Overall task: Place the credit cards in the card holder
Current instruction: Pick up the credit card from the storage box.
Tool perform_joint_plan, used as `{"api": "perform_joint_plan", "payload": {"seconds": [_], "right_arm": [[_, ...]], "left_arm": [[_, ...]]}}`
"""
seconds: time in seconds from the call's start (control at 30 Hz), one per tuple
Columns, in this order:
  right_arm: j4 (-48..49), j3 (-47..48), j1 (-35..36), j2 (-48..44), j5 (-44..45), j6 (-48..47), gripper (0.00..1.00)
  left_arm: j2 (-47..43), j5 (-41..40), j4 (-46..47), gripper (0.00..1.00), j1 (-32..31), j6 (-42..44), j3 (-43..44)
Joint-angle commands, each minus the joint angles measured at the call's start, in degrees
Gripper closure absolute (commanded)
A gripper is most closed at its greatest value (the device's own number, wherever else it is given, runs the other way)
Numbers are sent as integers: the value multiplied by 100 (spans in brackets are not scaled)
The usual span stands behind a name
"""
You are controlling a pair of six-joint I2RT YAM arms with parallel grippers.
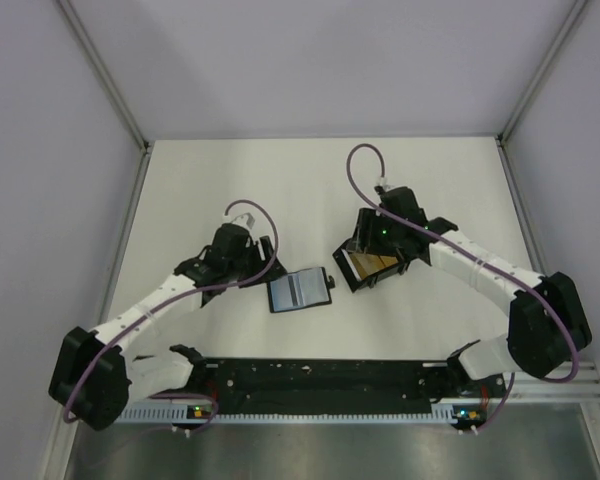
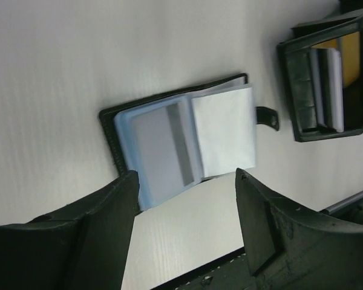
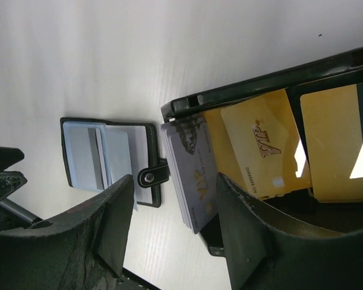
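The card holder lies open on the table between the arms, showing pale blue sleeves and a card with a grey stripe. Its snap tab points toward the black box. Just to its left, my left gripper is open with the card holder's lower edge showing between its fingers. My right gripper hangs open over the back left corner of the box. A stack of silver credit cards leans at the box's edge, partly between its fingers and not pinched. Gold credit cards lie inside the box.
The open black box stands right of the card holder, also seen in the left wrist view. A black rail runs along the near edge between the arm bases. Walls enclose the table on three sides.
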Motion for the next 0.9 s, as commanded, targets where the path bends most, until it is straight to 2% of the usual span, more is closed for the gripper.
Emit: {"api": "perform_joint_plan", "payload": {"seconds": [0.0,0.1,0.33,0.6,0.87], "right_arm": [[54,-51,-283,-60,-577,-269,44],[62,-60,-354,72,-920,-322,44],[106,19,-398,415,-1430,-313,44],[150,-25,-450,634,-1553,-304,48],[378,-60,-521,889,-1931,-217,48]], "left_arm": [[744,504,862,31,-338,59,856],[1447,724,1126,32,-558,-37,1322],[2836,953,1241,46,-1033,-222,2166],[3329,1093,1733,46,-1323,-539,2290],[3716,997,1777,48,-1455,-688,2343]]}}
